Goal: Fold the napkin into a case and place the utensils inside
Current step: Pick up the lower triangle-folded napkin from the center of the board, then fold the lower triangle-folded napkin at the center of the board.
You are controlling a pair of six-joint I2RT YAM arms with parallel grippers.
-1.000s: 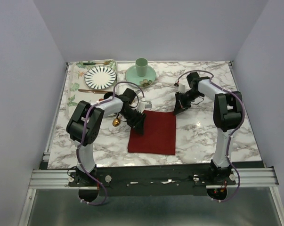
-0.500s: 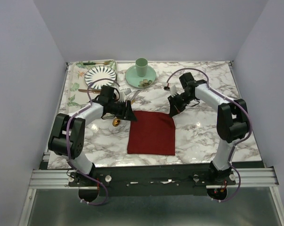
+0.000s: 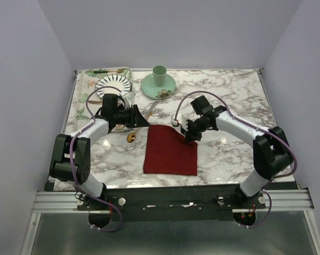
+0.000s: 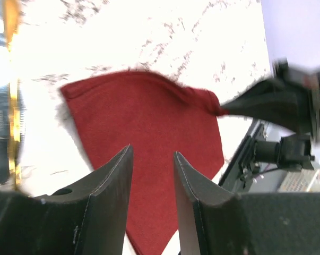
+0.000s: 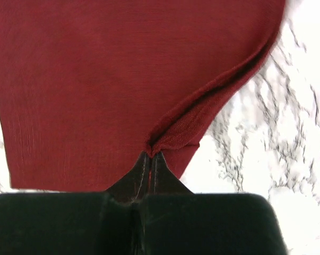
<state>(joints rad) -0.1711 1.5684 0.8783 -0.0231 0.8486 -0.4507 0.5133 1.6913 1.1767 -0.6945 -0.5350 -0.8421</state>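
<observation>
The dark red napkin [image 3: 169, 153] lies flat on the marble table, except for its far right corner. That corner is lifted and drawn inward, with my right gripper [image 3: 187, 134] shut on it. In the right wrist view the gripper [image 5: 150, 154] pinches a bunched fold of the napkin [image 5: 80, 79]. My left gripper [image 3: 144, 121] hovers open beside the napkin's far left corner. In the left wrist view the left gripper [image 4: 152, 151] has nothing between its fingers and only the napkin [image 4: 144, 117] below them. The gold spoon [image 3: 131, 137] lies left of the cloth. Its slim silver handle end lies beyond the cloth.
A floral tray [image 3: 84, 87] at the far left carries a striped plate [image 3: 113, 85], a green-handled utensil [image 3: 103, 70] and a brown-gold utensil [image 3: 95, 102]. A green cup [image 3: 159, 75] stands on a saucer [image 3: 158, 86] at the back centre.
My right gripper has moved left and nearer with the napkin's far right corner, folding it inward. My left gripper has drawn back left off the napkin's far left corner.
</observation>
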